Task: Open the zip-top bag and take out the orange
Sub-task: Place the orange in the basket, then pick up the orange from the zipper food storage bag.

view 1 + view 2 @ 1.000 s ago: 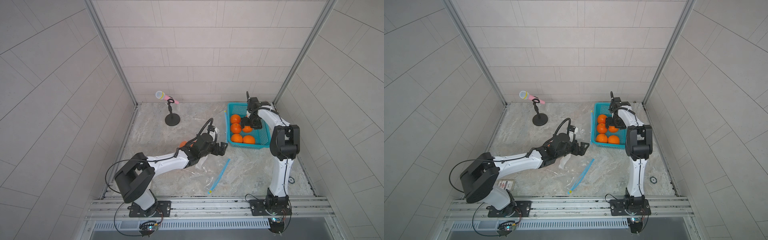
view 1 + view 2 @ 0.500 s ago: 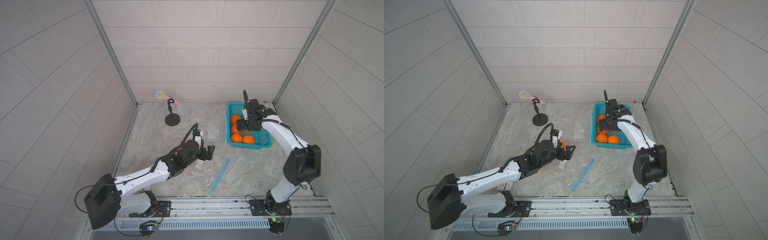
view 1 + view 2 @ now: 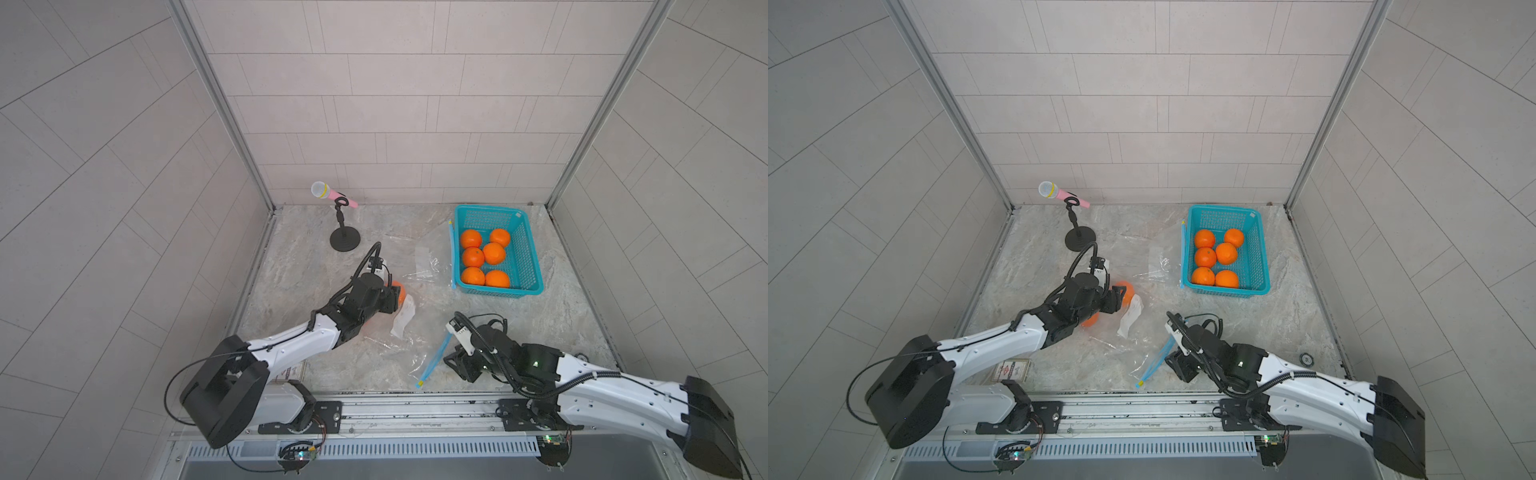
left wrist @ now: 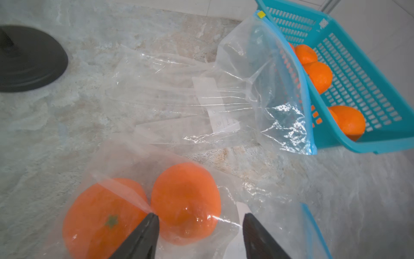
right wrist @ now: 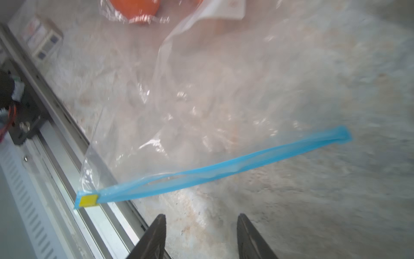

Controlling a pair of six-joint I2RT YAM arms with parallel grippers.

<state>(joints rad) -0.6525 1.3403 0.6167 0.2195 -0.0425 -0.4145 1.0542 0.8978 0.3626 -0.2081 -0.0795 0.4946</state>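
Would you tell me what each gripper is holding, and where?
Right gripper: nothing. Left gripper: jaws straddle an orange through the bag; a firm grip cannot be told.

Left end effector point(image 4: 199, 216) jaws apart, flanking 1 orange point(image 4: 186, 197) of 2 inside zip-top bag point(image 4: 125, 161).

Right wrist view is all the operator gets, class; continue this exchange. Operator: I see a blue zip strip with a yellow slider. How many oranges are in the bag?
Observer: Two round oranges lie side by side in the clear plastic zip-top bag.
Operator: Where is the left gripper?
Observer: Its jaws stand apart, either side of one bagged orange.
Operator: And elsewhere?
Observer: A teal plastic basket holds six loose oranges.
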